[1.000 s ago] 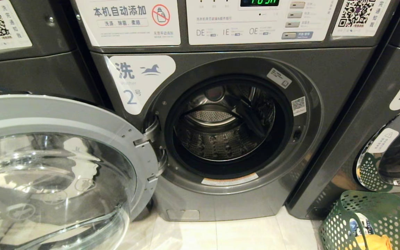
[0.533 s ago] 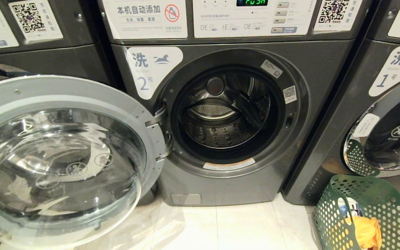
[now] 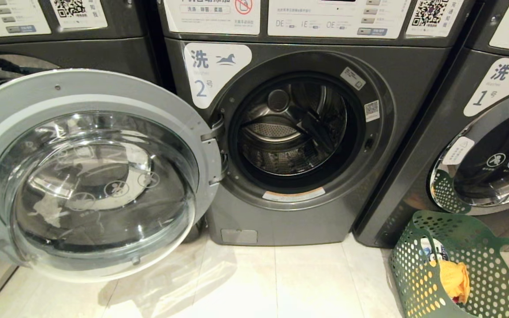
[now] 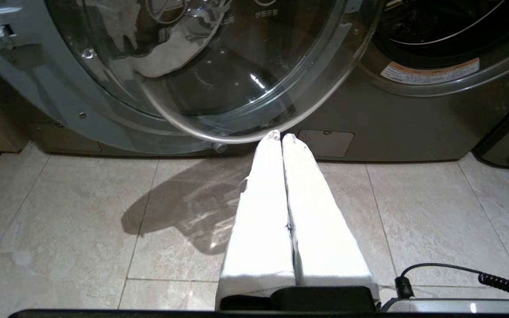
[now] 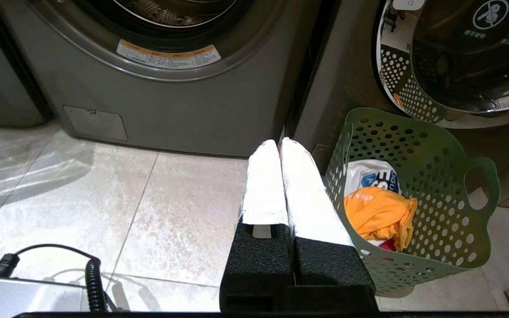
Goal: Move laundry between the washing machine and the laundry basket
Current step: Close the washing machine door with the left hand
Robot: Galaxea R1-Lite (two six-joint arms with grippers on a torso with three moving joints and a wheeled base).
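Barely begun: nothing moved into the washing machine yet.
Door swung wide, drum looks empty; orange laundry etc. seen in green basket. Left gripper & right gripper pressed together, nothing held, above floor.

Drum opening was unobstructed from the front. Open door blocked the left side. Basket stood on the floor at right; tiles between stayed bare.
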